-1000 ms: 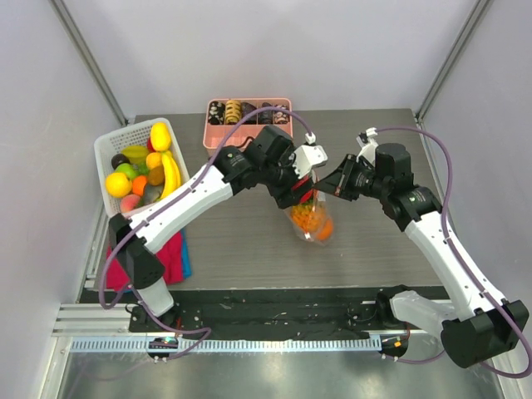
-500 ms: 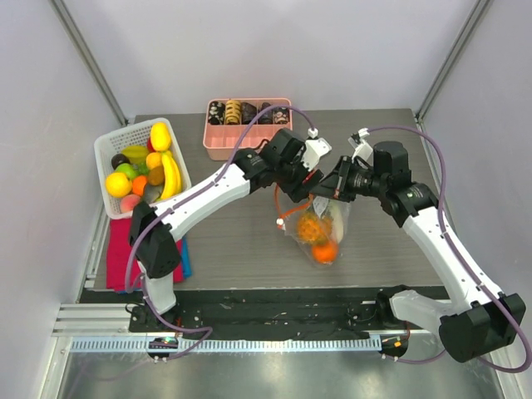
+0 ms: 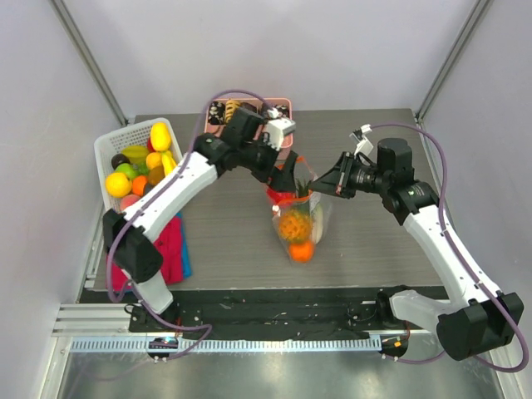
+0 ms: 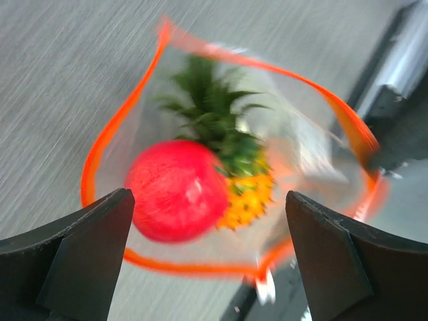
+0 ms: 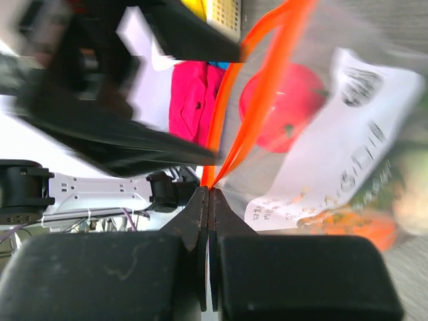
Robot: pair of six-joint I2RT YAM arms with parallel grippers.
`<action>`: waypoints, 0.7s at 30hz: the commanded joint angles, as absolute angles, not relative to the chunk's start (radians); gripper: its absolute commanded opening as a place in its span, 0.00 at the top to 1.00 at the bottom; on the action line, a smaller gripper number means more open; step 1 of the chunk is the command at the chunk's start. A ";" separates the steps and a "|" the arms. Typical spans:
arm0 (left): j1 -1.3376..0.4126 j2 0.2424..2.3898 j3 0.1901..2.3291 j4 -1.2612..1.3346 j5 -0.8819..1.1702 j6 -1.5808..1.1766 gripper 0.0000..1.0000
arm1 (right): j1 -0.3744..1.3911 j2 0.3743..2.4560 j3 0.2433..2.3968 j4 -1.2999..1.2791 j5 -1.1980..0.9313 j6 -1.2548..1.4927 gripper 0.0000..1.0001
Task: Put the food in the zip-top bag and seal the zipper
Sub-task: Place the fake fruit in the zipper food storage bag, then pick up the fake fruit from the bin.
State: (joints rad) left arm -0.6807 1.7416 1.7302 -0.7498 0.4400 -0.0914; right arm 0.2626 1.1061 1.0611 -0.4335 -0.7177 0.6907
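The clear zip-top bag hangs over the table's middle with its mouth wide open. Inside it are the pineapple, the orange ball and the white radish. In the left wrist view the round red fruit lies on top beside the pineapple's green crown. The orange-red zipper rings the mouth, its white slider at the near end. My left gripper hovers open above the mouth, holding nothing. My right gripper is shut on the zipper strip at the bag's right corner.
A white basket of toy fruit stands at the left. Below it lies a pink and blue cloth. The pink divided tray sits at the back, mostly behind my left arm. Cage posts rise at both far corners.
My left gripper opened and moved only slightly. The red fruit now lies in the bag. The bag, held by my right gripper, shifted left.
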 commanded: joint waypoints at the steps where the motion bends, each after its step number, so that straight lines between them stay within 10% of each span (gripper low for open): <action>1: -0.561 1.586 1.793 -0.885 0.655 -0.055 0.00 | 0.253 1.068 1.092 -0.311 -0.758 0.733 0.99; 12: 0.085 1.557 1.868 -1.209 0.580 0.266 0.00 | 0.244 1.068 1.045 -0.253 -0.756 0.744 0.99; 21: 0.210 1.752 1.824 -1.224 0.338 0.344 0.19 | 0.242 1.083 1.042 -0.250 -0.761 0.738 0.99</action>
